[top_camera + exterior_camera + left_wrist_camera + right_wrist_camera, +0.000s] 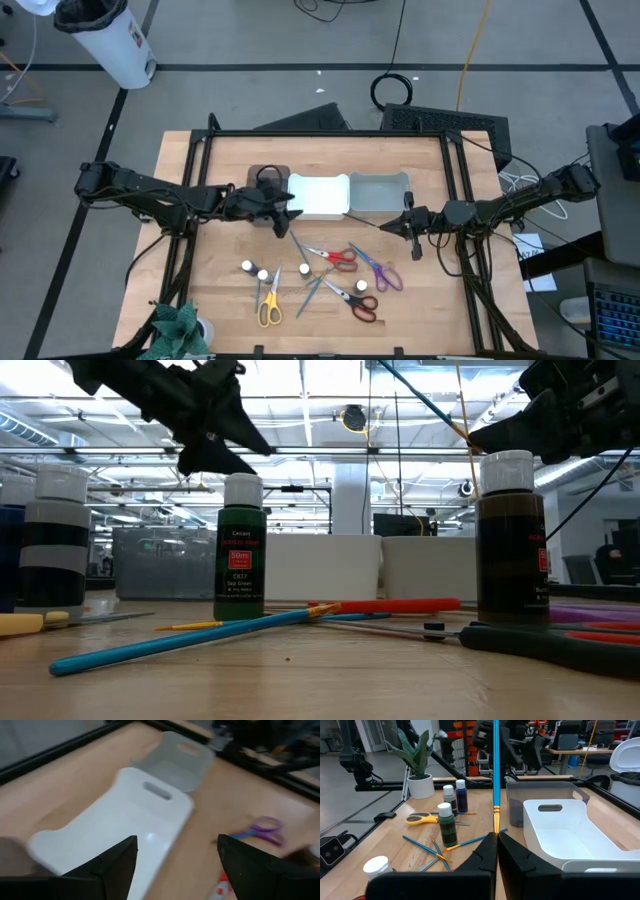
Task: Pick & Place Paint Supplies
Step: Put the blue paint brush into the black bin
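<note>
The right tool (496, 842) is pinched on a thin blue brush (496, 765), held at a slant above the worktop (210, 270) near the grey bin (380, 194); light and stiff, it is gripped low on the handle (may pivot). The left tool (176, 860) stands spread over the white bin (125, 820), which looks empty.

The floor (300, 40) is grey, with dark lines across it. A white bin with a black bag (105, 35) stands beyond the left claw. Behind the table (430, 300), long ceiling lights (420, 400) shine.
</note>
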Controlling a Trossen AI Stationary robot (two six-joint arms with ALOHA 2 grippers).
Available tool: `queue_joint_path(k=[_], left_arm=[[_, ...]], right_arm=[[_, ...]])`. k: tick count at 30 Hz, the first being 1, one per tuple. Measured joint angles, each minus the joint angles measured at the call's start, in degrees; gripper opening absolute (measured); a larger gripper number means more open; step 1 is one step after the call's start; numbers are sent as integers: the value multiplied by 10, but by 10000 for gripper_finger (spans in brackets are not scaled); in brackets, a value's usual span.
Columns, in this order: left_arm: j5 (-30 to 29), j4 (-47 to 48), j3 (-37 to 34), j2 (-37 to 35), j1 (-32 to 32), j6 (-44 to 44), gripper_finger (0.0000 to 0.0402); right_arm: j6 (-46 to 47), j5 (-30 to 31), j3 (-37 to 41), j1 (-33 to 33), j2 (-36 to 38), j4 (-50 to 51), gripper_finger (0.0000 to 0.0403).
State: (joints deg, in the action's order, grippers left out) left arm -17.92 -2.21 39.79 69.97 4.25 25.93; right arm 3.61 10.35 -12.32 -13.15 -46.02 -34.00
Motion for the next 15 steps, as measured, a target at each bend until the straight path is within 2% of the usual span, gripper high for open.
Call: queue_joint_path(k=[5,15], left_arm=[[28,-25,0,0,1,-20,283],[29,-25,0,0,13,-38,283]], right_arm=[[0,0,0,0,0,0,0],[0,0,0,0,0,4,0]])
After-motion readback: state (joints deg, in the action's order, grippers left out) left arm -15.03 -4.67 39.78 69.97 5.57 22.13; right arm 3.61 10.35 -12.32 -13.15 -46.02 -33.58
